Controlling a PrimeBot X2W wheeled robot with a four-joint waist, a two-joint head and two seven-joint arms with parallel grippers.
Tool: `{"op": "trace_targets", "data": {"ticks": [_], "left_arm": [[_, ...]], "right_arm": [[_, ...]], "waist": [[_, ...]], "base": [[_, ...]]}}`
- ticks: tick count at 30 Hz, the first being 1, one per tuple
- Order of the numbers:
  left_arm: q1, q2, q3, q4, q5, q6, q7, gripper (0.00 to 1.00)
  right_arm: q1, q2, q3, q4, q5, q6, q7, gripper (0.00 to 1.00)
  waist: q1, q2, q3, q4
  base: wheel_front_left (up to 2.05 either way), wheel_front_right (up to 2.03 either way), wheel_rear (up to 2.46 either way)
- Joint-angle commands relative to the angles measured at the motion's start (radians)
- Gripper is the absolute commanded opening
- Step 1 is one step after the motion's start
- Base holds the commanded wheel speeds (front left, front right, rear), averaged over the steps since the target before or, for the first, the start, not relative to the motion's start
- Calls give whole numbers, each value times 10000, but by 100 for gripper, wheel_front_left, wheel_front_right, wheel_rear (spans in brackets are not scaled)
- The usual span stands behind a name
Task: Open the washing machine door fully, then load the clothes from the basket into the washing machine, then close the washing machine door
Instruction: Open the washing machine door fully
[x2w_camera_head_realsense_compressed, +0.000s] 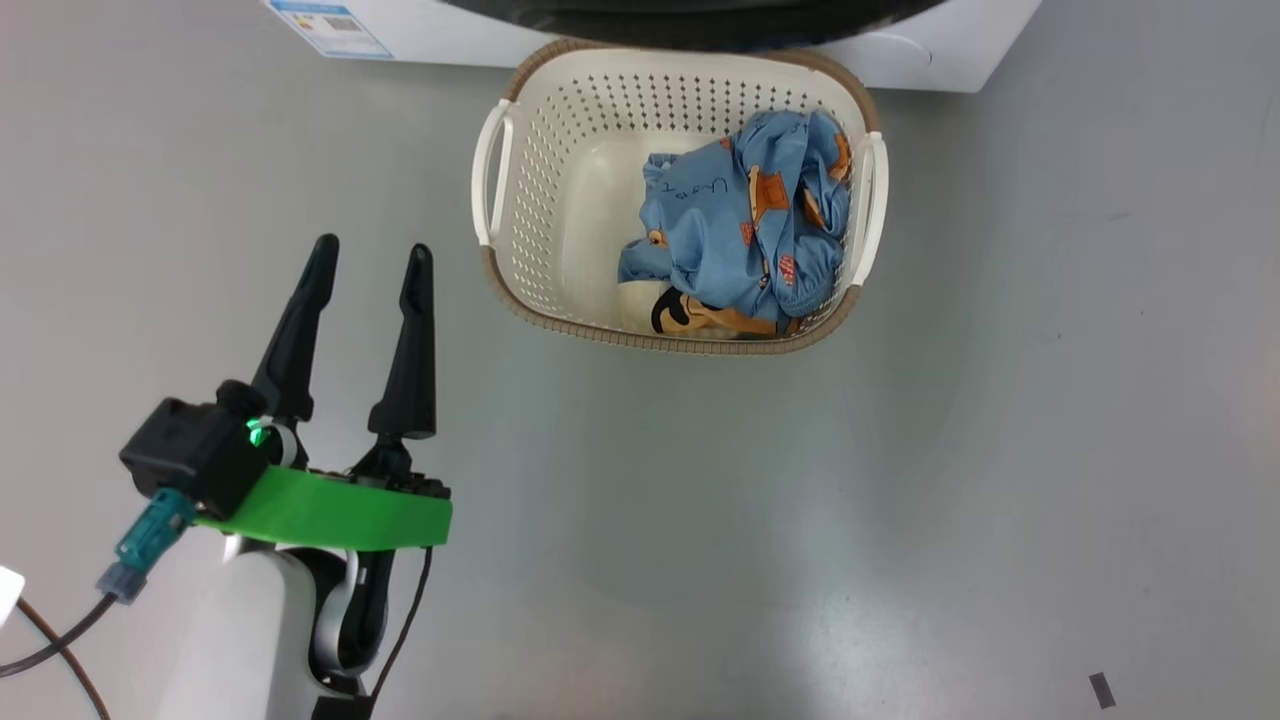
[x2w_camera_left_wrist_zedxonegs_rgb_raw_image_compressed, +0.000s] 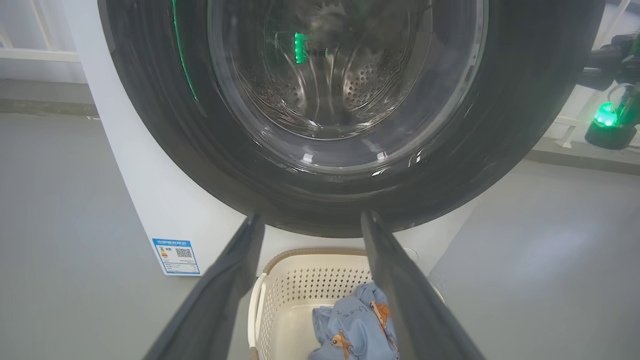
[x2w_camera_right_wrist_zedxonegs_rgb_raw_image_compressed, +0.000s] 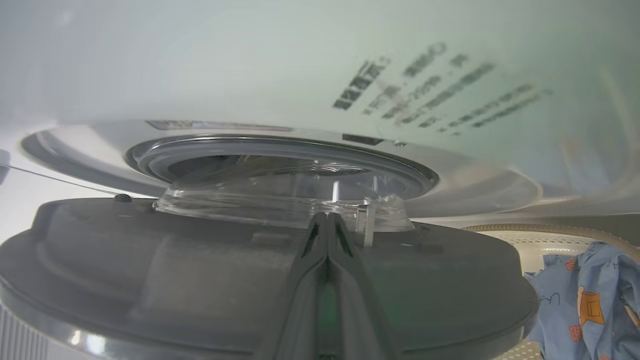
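Head view looks down on the grey floor (x2w_camera_head_realsense_compressed: 800, 500), where the basket (x2w_camera_head_realsense_compressed: 560, 180) stands just in front of the washing machine (x2w_camera_head_realsense_compressed: 930, 60), its far rim close against the white base. The clothes (x2w_camera_head_realsense_compressed: 740, 230) lie bunched in the basket's right half, light blue fabric with orange-brown prints on top and a tan and white piece at the near edge. The left hand (x2w_camera_head_realsense_compressed: 372, 246) hovers over the floor to the left of the basket, apart from it, its two dark fingers spread wide with nothing between them. Left wrist view looks between those fingers at the washing machine door (x2w_camera_left_wrist_zedxonegs_rgb_raw_image_compressed: 525, 100), its glossy black rim ringing a glass centre through which the steel drum shows. A blue label sticker (x2w_camera_left_wrist_zedxonegs_rgb_raw_image_compressed: 176, 256) sits at the cabinet's lower left corner. At that view's right edge the right arm (x2w_camera_left_wrist_zedxonegs_rgb_raw_image_compressed: 607, 125), lit green, sits beside the door's rim. Right wrist view shows the right hand (x2w_camera_right_wrist_zedxonegs_rgb_raw_image_compressed: 327, 216) with its fingers pressed together, gripping nothing. They run close along the door's grey inner face, tips at the base of the glass bowl; whether they touch it I cannot tell. The door stands ajar, a gap showing between it and the gasket ring (x2w_camera_right_wrist_zedxonegs_rgb_raw_image_compressed: 225, 145).
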Motion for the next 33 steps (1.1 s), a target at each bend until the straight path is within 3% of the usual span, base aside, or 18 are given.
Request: {"op": "trace_targets", "data": {"ticks": [1, 14, 33], "left_arm": [[-6, 241, 329, -203, 113, -16, -61, 100], [140, 241, 406, -281, 222, -16, -61, 100], [547, 241, 601, -364, 591, -16, -61, 100]], "right_arm": [[261, 378, 63, -335, -5, 16, 144, 0], [1030, 954, 17, -992, 180, 16, 1140, 0], [3822, 1771, -146, -3160, 647, 16, 4391, 0]], "waist": [[0, 0, -151, 9], [0, 0, -468, 53], [0, 0, -1480, -80]], "base": [[0, 0, 0], [0, 0, 0], [0, 0, 0]]}}
